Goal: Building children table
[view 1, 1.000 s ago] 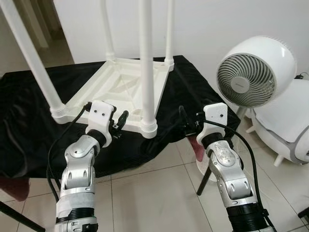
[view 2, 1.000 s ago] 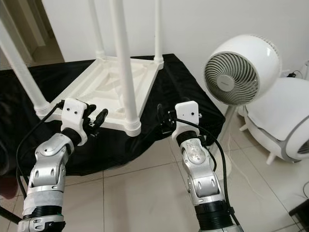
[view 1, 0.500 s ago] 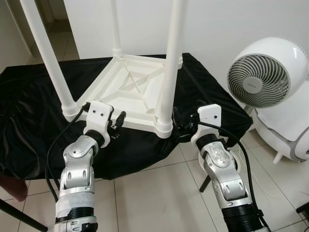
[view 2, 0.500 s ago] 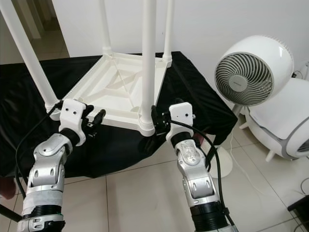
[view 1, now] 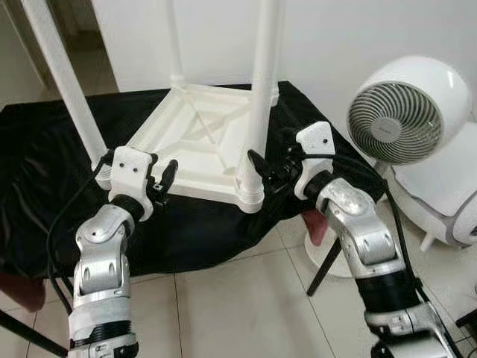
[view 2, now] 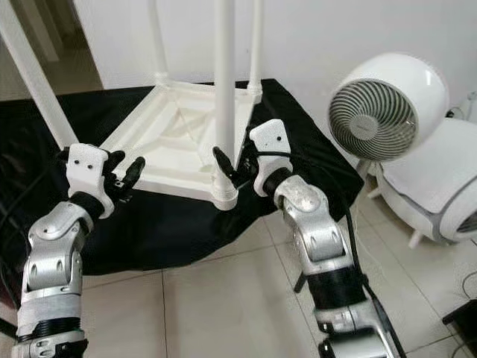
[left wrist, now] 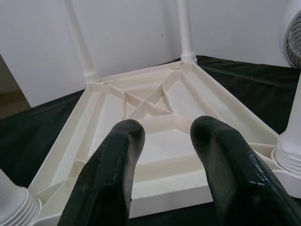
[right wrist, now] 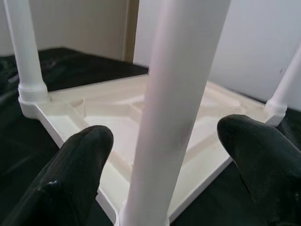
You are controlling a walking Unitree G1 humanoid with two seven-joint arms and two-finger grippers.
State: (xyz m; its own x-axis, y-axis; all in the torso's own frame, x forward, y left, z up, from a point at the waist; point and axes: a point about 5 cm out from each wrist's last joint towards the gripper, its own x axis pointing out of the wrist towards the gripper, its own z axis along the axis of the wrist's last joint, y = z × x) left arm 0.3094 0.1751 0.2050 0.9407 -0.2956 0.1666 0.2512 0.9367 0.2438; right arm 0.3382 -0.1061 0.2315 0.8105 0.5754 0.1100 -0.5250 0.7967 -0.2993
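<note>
The right gripper [view 1: 262, 168] is wide open with the near table leg [view 1: 260, 97] between its fingers, while the open, empty left gripper [view 1: 165, 181] waits just before the upside-down table top's [view 1: 195, 142] near edge.

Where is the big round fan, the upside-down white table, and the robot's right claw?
fan [view 1: 393, 119]: left eye view, on its round front grille.
upside-down table [view 1: 195, 142]: left eye view, on the ribbed underside of the top.
right claw [view 2: 230, 165]: right eye view, between its black fingertips, either side of the near table leg.
</note>
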